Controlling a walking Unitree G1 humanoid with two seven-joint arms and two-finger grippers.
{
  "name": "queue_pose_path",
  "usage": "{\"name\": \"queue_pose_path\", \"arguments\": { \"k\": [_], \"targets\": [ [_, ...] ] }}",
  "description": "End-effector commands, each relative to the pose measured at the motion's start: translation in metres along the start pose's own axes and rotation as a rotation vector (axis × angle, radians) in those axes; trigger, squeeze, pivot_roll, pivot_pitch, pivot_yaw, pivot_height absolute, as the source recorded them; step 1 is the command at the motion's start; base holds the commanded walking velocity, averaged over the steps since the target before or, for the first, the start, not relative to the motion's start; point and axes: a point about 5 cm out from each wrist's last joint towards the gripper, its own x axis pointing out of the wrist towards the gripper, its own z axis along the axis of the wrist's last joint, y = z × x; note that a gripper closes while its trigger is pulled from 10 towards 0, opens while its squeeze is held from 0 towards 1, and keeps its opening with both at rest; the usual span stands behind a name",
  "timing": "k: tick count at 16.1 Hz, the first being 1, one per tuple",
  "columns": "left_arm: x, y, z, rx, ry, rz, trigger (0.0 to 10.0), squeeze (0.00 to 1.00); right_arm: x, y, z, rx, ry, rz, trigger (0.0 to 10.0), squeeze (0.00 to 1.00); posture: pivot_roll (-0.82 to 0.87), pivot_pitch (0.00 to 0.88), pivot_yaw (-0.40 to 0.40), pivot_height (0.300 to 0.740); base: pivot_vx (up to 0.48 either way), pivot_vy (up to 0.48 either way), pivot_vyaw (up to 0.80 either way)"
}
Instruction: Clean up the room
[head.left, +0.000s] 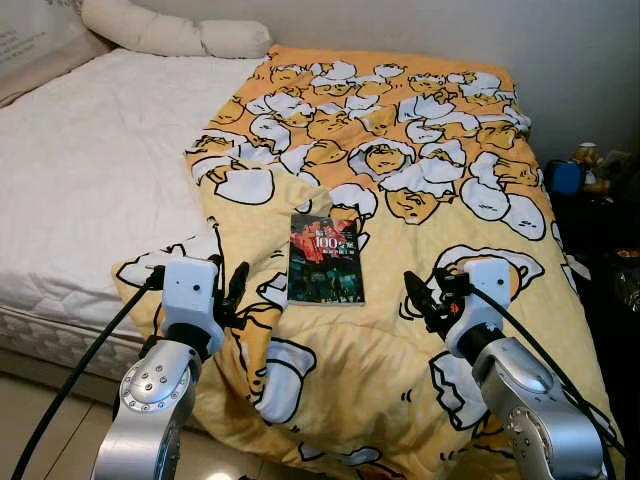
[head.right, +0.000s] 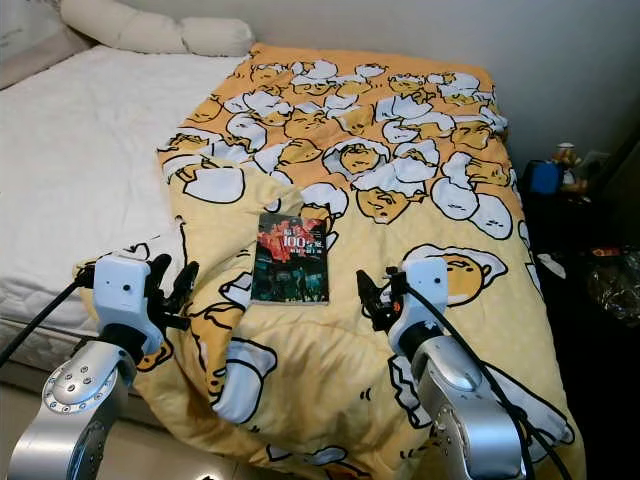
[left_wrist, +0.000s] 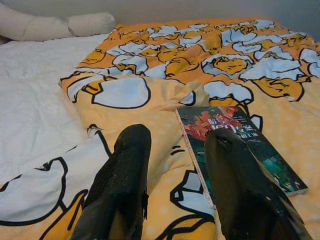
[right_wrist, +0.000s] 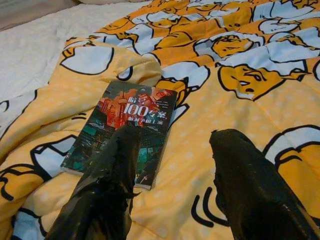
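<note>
A dark paperback book (head.left: 325, 259) with a red and white cover lies flat on the yellow cartoon-print blanket (head.left: 420, 170) near the foot of the bed. My left gripper (head.left: 234, 291) hovers open just left of the book, nothing between its fingers (left_wrist: 122, 185). My right gripper (head.left: 426, 301) is open to the book's right, a short way off. In the right wrist view the book (right_wrist: 127, 129) lies ahead of the left finger (right_wrist: 107, 187). The left wrist view has the book (left_wrist: 235, 142) partly behind one finger.
The white mattress (head.left: 90, 170) is bare on the left, with long pillows (head.left: 175, 35) at the head. A dark nightstand with small items (head.left: 585, 175) stands at the right. The tiled floor (head.left: 30, 400) lies below the bed edge.
</note>
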Motion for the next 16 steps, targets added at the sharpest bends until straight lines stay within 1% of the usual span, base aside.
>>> {"name": "queue_pose_path", "arguments": {
  "k": [1, 7, 8, 12, 15, 16],
  "targets": [
    [0.001, 0.000, 0.003, 0.017, -0.010, 0.002, 10.0, 0.00, 0.001, 0.004, 0.004, -0.021, -0.005, 0.021, 10.0, 0.00, -0.04, 0.000, 0.027, 0.740, 0.000, -0.480, 0.00],
    [0.001, -0.001, 0.003, 0.009, -0.011, 0.002, 10.0, 0.00, 0.000, 0.004, 0.001, -0.010, 0.006, 0.018, 10.0, 0.00, -0.04, 0.000, 0.026, 0.740, 0.000, -0.479, 0.00],
    [0.002, -0.001, 0.002, -0.022, -0.005, 0.013, 10.0, 0.00, 0.000, 0.003, 0.002, -0.010, 0.006, 0.016, 10.0, 0.00, -0.04, 0.000, 0.027, 0.740, 0.000, 0.000, 0.00],
    [0.004, -0.003, 0.005, -0.022, -0.020, -0.008, 10.0, 0.00, -0.001, 0.004, 0.001, -0.016, 0.012, 0.024, 10.0, 0.00, -0.04, 0.000, 0.032, 0.740, 0.000, 0.000, 0.00],
    [0.004, -0.002, 0.007, -0.015, -0.028, -0.011, 10.0, 0.00, -0.001, 0.012, -0.001, -0.034, 0.021, 0.083, 10.0, 0.00, -0.03, 0.000, 0.037, 0.740, 0.000, 0.000, 0.00],
    [0.004, -0.003, 0.008, -0.011, -0.035, -0.021, 10.0, 0.00, -0.001, 0.017, -0.003, -0.042, 0.028, 0.113, 10.0, 0.00, -0.03, 0.000, 0.040, 0.740, 0.000, 0.000, 0.80]
  ]
}}
